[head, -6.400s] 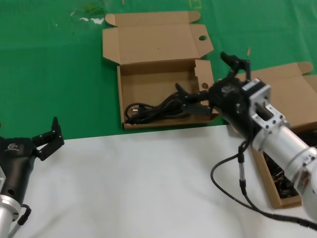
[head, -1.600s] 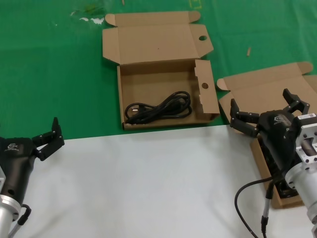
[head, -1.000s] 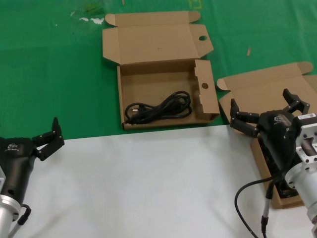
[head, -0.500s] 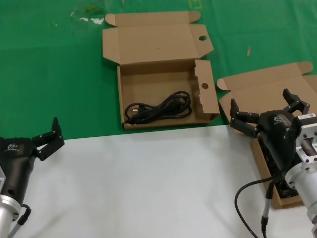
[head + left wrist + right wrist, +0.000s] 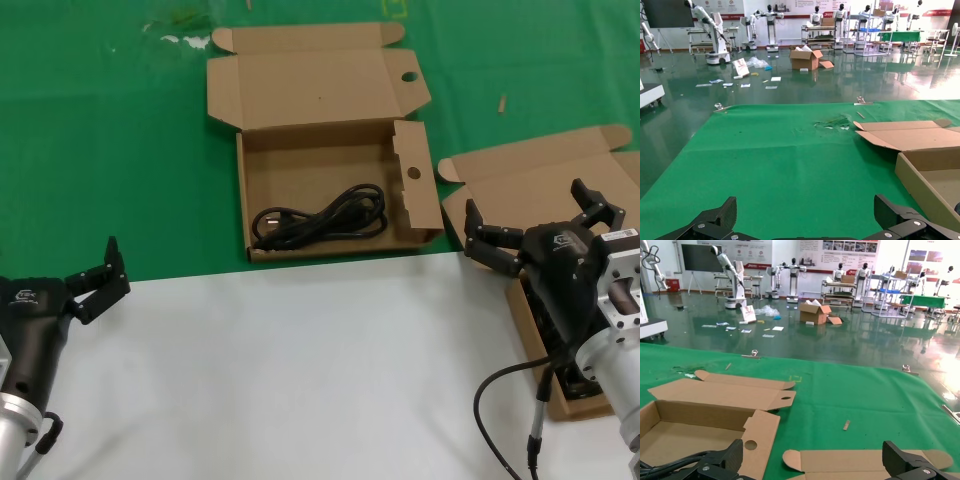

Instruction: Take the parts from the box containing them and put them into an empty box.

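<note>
One bundled cable (image 5: 320,219) lies in the holed box (image 5: 330,195), long axis across the box's width. My right gripper (image 5: 540,235), jaws spread and empty, hovers over the partly seen box (image 5: 560,180); my left gripper (image 5: 92,280), jaws spread, is parked at the desk (image 5: 280,370) edge.

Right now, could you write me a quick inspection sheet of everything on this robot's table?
Surface: green mat behind, white sheet in front.
Job's things: one black cable bundle lies in the holed box; the plain box at the right is partly hidden.
Clutter: small scraps on the mat.
Grippers: left gripper open, empty, parked; right gripper open, empty, over the plain box.
Cables: black lead hangs from the right arm.
Surroundings: workshop floor, other robots, cartons.
</note>
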